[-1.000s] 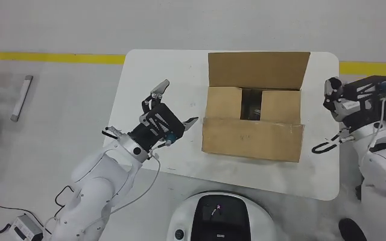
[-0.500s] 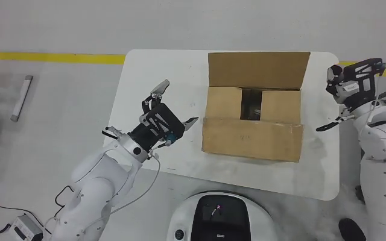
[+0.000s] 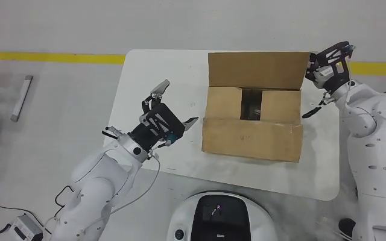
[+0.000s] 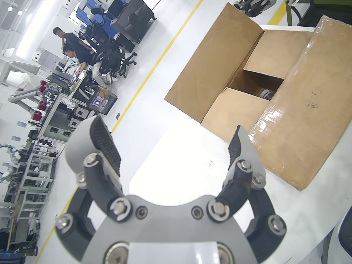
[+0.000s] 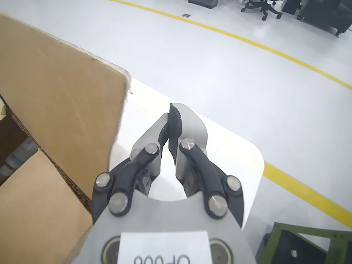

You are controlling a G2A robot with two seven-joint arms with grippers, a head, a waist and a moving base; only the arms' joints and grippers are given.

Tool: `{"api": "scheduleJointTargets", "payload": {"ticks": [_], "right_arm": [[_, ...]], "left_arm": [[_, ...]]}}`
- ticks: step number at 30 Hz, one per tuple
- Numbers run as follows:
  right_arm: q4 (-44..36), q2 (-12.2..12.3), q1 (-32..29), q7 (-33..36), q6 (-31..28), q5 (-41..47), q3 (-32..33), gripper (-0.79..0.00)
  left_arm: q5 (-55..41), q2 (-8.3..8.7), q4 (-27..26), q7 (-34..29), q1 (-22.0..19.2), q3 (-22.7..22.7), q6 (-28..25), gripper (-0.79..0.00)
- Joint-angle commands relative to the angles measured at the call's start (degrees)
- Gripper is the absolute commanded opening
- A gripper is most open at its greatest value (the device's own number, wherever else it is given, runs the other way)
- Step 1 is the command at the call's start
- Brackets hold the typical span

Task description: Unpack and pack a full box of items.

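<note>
A brown cardboard box (image 3: 250, 138) stands on the white table (image 3: 163, 66). Its far flap (image 3: 258, 69) is up, the near flap hangs outward, and two inner flaps lie half over the opening. Through the gap between them, bottle-like items (image 3: 253, 108) show inside (image 5: 16, 152). My left gripper (image 3: 179, 102) hovers open and holds nothing, just left of the box (image 4: 275, 83). Its fingertips (image 4: 95, 123) point toward the box. My right gripper (image 3: 312, 61) is shut on nothing (image 5: 172, 116). It sits beside the right corner of the far flap (image 5: 55, 89) and looks apart from it.
The table's right and far edges run close to the right gripper. A yellow line (image 3: 60, 57) crosses the floor behind the table. A grey tube (image 3: 20, 96) lies on the floor at the left. Bare table lies left of the box.
The right arm has swung from beyond the table's right edge up and in to the far flap's right corner. The left arm and the box have not moved.
</note>
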Motion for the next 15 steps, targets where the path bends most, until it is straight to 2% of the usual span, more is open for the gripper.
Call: {"api": "scheduleJointTargets", "payload": {"ticks": [1,9,15], "right_arm": [[-0.3,0.1,0.1,-0.2,-1.1,0.0,-0.4,-0.785],[-5.4,1.1,-3.6,-0.3,-6.6,1.3,2.3,-0.785],[-11.6,2.2,-8.6,0.3,-11.7,2.0,5.7,-0.785]], "left_arm": [[0.0,0.0,0.0,0.0,0.0,0.0,0.0,0.0],[0.0,0.0,0.0,0.0,0.0,0.0,0.0,0.0],[0.0,0.0,0.0,0.0,0.0,0.0,0.0,0.0]]}}
